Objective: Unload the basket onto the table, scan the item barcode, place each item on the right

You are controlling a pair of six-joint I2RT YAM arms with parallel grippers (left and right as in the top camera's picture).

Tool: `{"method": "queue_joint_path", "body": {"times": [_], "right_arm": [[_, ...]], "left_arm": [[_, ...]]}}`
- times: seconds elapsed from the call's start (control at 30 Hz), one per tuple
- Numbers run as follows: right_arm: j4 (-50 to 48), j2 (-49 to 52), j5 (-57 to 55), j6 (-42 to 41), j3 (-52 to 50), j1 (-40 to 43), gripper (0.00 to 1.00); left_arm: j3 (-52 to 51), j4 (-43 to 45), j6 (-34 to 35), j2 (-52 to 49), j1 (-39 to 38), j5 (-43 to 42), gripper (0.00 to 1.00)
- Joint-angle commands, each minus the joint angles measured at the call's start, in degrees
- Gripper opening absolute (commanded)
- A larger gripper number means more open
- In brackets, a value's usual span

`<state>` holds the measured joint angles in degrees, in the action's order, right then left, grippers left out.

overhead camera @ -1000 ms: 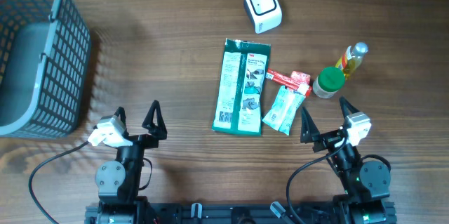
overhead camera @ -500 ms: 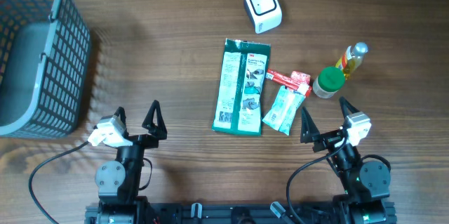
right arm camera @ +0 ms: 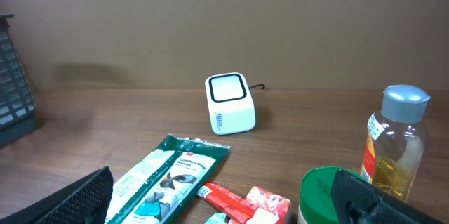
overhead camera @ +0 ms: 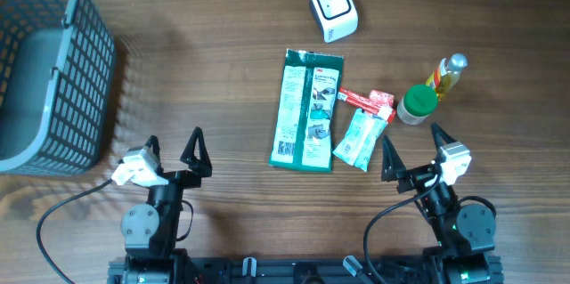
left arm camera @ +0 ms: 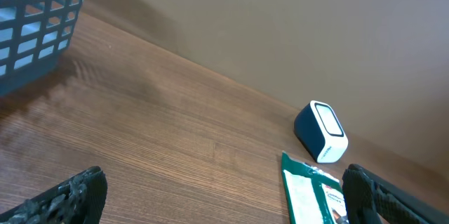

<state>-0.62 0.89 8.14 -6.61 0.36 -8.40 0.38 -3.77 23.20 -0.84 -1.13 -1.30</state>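
The white and dark-blue barcode scanner (overhead camera: 333, 10) stands at the back of the table, its window facing up. In front of it lie the items: a long green glove package (overhead camera: 307, 110), a red packet (overhead camera: 365, 99) and a pale sachet (overhead camera: 361, 139). A green-lidded jar (overhead camera: 417, 104) and an oil bottle (overhead camera: 448, 75) stand to their right. My left gripper (overhead camera: 174, 146) stands open near the front left, holding nothing. My right gripper (overhead camera: 411, 142) stands open just in front of the jar and sachet, also holding nothing. The right wrist view shows the scanner (right arm camera: 229, 102), package (right arm camera: 172, 178) and jar (right arm camera: 319, 192).
A grey-blue mesh basket (overhead camera: 44, 70) fills the far left, and its corner shows in the left wrist view as the basket (left arm camera: 35, 13). Bare wooden tabletop (overhead camera: 205, 61) lies between basket and package. The scanner (left arm camera: 321, 131) has a cable running off the back.
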Motion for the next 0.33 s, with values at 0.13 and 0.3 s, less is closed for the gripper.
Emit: {"method": "queue_joint_path", "body": {"times": [0.13,0.3], "right_arm": [[-0.1,-0.3,1.2,-1.0,-0.1,0.3,1.0],[-0.1,-0.3,1.2,-1.0,-0.1,0.3,1.0]], "left_arm": [[-0.1,-0.5,-0.5,0.4,-0.2,0.5,1.0],[-0.1,-0.5,-0.5,0.4,-0.2,0.5,1.0]]}}
